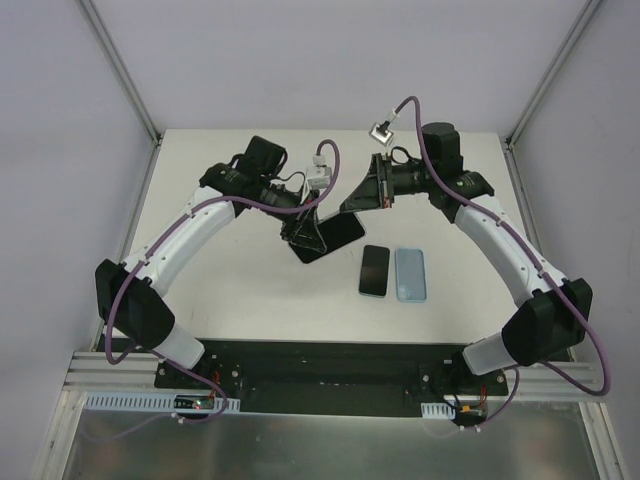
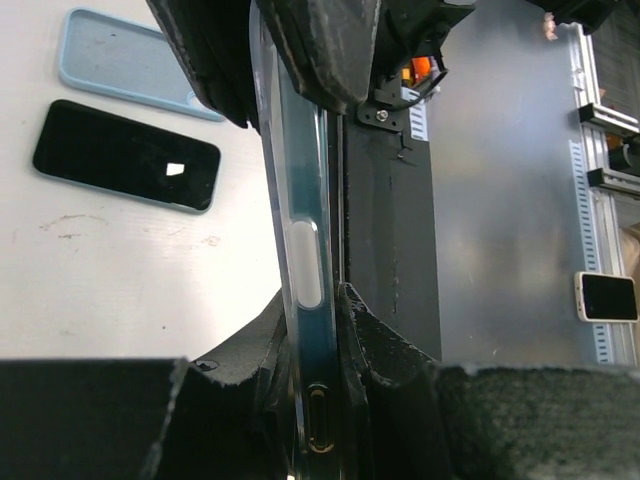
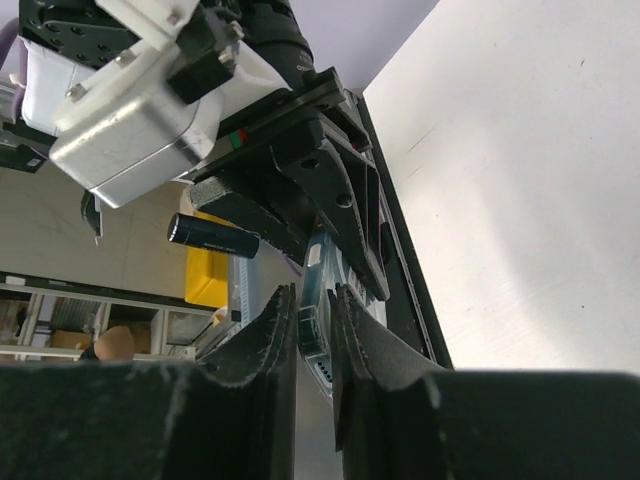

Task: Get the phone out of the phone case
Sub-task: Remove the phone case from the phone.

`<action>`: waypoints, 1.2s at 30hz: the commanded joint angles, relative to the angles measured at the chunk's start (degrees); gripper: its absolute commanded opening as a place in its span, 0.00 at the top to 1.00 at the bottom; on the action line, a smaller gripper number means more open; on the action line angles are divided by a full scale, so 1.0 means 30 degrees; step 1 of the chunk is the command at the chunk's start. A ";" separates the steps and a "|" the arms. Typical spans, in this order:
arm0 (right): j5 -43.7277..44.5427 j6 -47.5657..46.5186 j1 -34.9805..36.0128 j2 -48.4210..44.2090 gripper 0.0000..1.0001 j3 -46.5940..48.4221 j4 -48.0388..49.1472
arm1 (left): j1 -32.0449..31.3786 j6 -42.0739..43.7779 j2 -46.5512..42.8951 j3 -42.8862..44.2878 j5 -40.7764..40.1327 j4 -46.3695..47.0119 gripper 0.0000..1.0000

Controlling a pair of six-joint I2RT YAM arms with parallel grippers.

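A dark phone (image 1: 328, 238) in a clear phone case (image 2: 303, 180) hangs tilted above the middle of the table, held between both arms. My left gripper (image 1: 300, 234) is shut on its left end. In the left wrist view the cased phone shows edge-on between the left gripper (image 2: 318, 305) pads. My right gripper (image 1: 353, 206) closes on the opposite end from the upper right. In the right wrist view my right gripper (image 3: 314, 305) has both pads against the phone's (image 3: 318, 290) faces.
A second dark phone (image 1: 375, 270) and an empty light blue case (image 1: 410, 274) lie side by side on the table right of centre; both also show in the left wrist view, phone (image 2: 125, 155) and case (image 2: 130, 62). The black base rail (image 1: 330, 375) runs along the near edge.
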 commanded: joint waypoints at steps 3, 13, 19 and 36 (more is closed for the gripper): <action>-0.0096 0.3257 -0.0583 0.0912 1.00 -0.0344 0.2554 | -0.0650 0.1345 -0.0713 0.1457 -0.0936 -0.0328 1.00; -0.0037 0.4371 -0.0701 0.1850 1.00 -0.0433 0.3170 | -0.1149 0.2517 -0.0625 0.2394 -0.2167 -0.1500 1.00; -0.0067 0.4606 -0.0730 0.2231 1.00 -0.0434 0.3405 | -0.1295 0.2986 -0.0596 0.2688 -0.2285 -0.2027 1.00; -0.0155 0.4928 -0.1082 0.3520 1.00 0.0064 0.3434 | -0.2086 0.4422 -0.0186 0.3712 -0.3017 -0.3668 1.00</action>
